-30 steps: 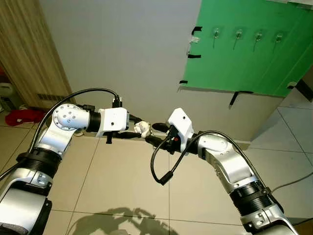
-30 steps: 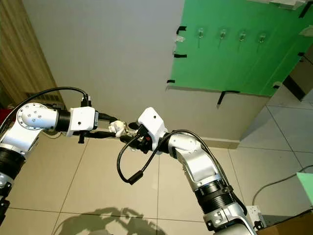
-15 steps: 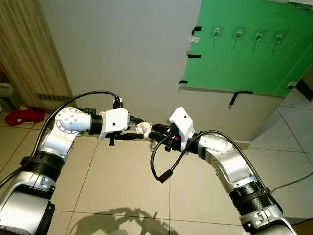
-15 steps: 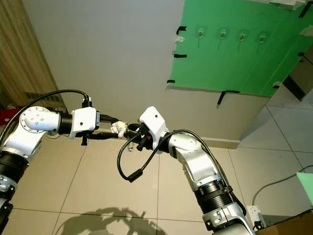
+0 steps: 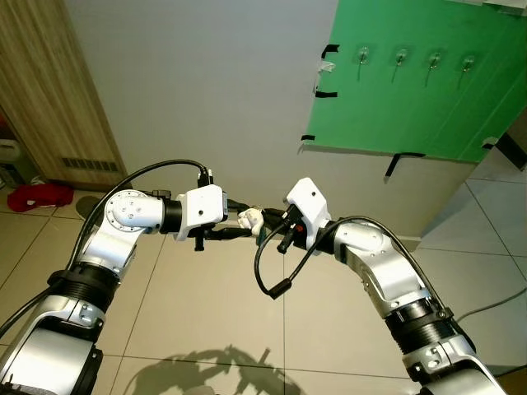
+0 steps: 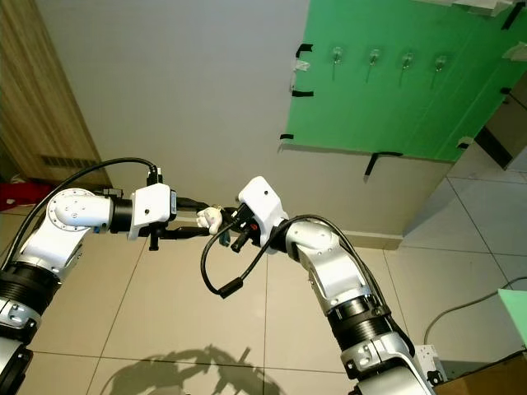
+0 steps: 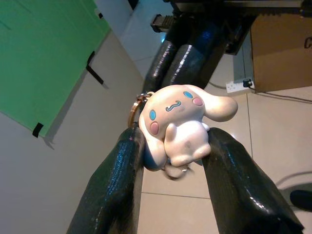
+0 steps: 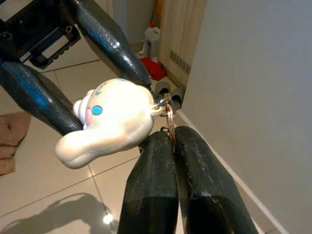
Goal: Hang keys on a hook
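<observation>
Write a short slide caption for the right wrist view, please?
Right gripper pinches the key ring of a white puppy keychain held between the left gripper's fingers.

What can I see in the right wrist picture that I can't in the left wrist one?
Right wrist view: the right gripper pinching the key ring, plus a red cloth and a white jug by the wall. Left wrist view: the green board, a cardboard box and a wall socket. Both: the white toy charm held by the left gripper.
</observation>
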Available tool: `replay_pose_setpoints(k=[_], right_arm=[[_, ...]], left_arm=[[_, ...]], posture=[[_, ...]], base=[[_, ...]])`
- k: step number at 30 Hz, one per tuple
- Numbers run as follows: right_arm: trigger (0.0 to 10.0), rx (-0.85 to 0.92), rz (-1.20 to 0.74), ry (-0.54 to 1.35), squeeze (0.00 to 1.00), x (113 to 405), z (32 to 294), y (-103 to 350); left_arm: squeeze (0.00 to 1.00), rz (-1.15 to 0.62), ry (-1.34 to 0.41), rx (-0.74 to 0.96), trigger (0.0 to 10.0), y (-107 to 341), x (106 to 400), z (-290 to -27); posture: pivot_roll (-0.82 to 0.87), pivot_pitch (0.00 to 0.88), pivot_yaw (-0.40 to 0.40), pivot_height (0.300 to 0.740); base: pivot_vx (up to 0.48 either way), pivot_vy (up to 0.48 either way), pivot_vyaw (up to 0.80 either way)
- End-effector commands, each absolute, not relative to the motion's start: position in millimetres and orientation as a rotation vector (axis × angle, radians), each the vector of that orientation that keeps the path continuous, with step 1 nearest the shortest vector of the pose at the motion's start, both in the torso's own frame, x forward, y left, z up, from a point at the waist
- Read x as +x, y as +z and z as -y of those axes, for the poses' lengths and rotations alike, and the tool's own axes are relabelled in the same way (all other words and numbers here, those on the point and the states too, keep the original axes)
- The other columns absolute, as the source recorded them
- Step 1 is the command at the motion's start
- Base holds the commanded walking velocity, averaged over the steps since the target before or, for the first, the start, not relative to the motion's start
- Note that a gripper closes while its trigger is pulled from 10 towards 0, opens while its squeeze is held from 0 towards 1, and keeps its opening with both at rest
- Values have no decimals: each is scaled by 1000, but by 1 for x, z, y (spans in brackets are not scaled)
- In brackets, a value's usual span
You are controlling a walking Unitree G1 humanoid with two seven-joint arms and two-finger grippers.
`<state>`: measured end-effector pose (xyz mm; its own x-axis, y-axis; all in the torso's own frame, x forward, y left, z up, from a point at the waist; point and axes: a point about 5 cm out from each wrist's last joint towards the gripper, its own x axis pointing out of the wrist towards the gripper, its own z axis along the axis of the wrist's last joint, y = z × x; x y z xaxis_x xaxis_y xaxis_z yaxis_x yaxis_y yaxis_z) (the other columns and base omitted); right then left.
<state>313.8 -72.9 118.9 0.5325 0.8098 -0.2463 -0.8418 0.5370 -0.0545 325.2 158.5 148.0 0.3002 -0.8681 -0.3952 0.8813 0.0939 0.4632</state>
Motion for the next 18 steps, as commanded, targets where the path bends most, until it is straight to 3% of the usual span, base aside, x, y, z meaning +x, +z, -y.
replay_pose_setpoints(k=[1, 18], right_arm=[[0, -192, -159, 934, 0, 322, 79, 128], [0, -249, -119, 839, 0, 331, 103, 130]], left_arm=[[0, -15, -1337, 710, 10000, 146, 321, -153], [0, -40, -1321, 655, 10000, 138, 312, -155]], posture=[[40, 0, -64, 740], [43, 0, -74, 740]], base=[[0, 0, 0], [0, 0, 0]])
